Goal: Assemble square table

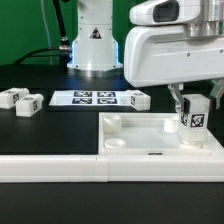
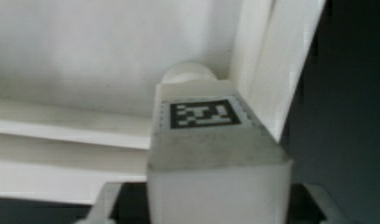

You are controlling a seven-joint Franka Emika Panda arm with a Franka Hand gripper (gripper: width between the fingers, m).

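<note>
The fingers [image 1: 178, 99] pinch one leg [image 1: 193, 118] by its flat sides and hold it upright at the corner of the top [image 1: 140, 142] on the exterior view's right. I cannot tell if its end already sits in the socket. The leg seems to be light, stiff, smooth plastic, so I judge that a firm hold high on the sides, with the lower end free, suits it.

Marker board [image 1: 97, 98]: flat on black table [image 1: 45, 132], well apart from gripper [image 1: 193, 118], toward exterior view's left and farther back. 1 long white fence [image 1: 50, 168]: lying across table, nearer camera than gripper. Green backdrop [image 1: 25, 25] far behind.
</note>
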